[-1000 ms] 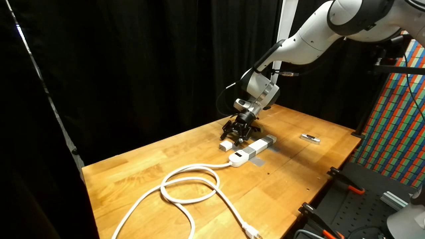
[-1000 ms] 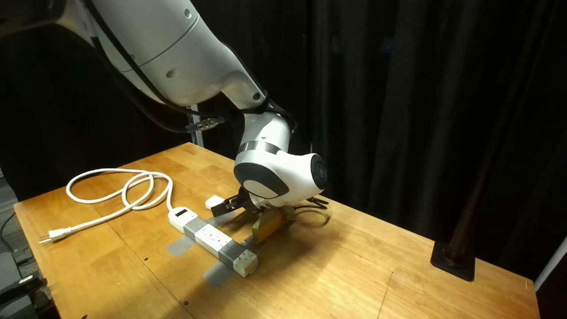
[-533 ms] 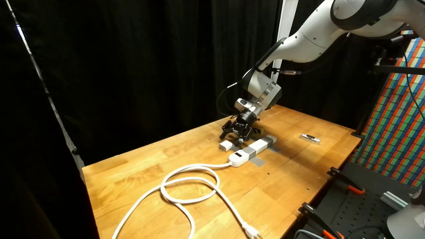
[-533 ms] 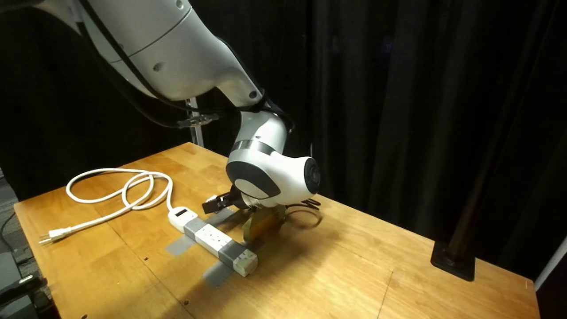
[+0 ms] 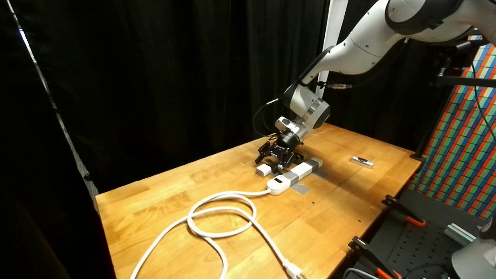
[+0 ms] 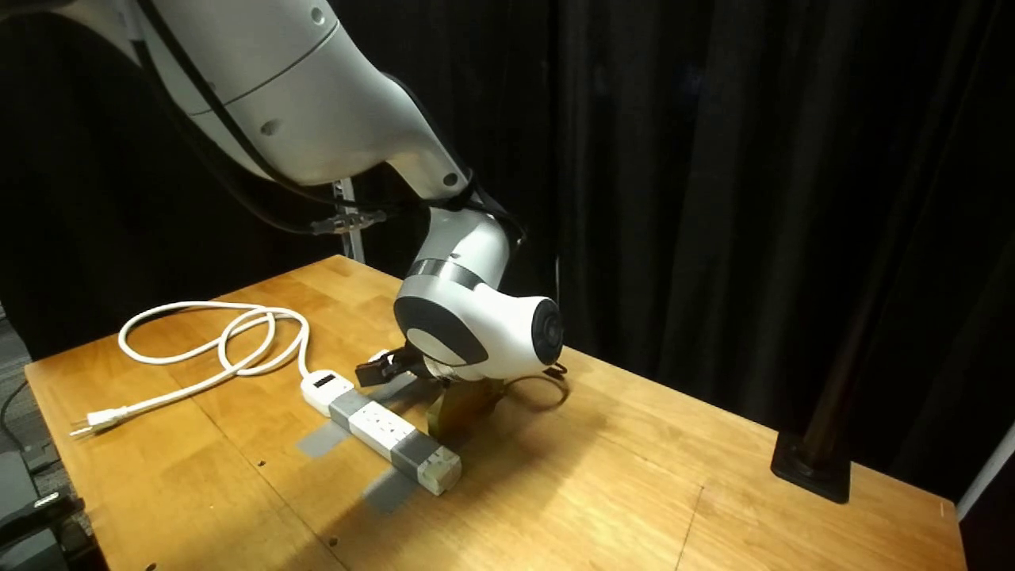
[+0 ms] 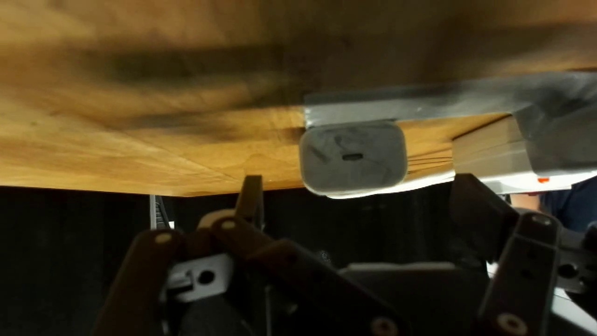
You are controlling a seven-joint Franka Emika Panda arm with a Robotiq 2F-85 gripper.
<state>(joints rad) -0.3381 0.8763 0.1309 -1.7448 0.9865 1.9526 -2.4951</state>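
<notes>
While the gripper (image 7: 357, 177) hangs low over the wood table (image 7: 70, 140), its fingers (image 7: 249, 200) stand well apart in the wrist view, nothing clamped b/w them. White charger (image 7: 353, 161) shows in line w/ the gap, slotted face toward the cam, w/ space on each side; depth's hard to judge from this angle. Gray tape (image 7: 373, 112) runs right by it, & the pwr strip (image 7: 489, 144) shows at R.

In an exterior view, charger lies on the table just ahead of the fingertips, beside the pwr strip but not touching it. White cord (image 5: 217, 235) loops out from the strip's end, its plug (image 5: 293, 270) at the btm of the view. Small silver bar (image 5: 362, 161) lies well apart from the strip, & 2 orange-handled clamps (image 5: 403, 210) sit at the table edge.

In an exterior view, arm (image 6: 341, 119) blocks most of the gripper; charger's mostly hidden too, only a bit of white showing by a black finger. Yellowish part (image 6: 464, 408) sits below the wrist, can't tell what. Black foot (image 6: 810, 468) of a post stands far R on the table, black curtain (image 6: 698, 198) behind.
</notes>
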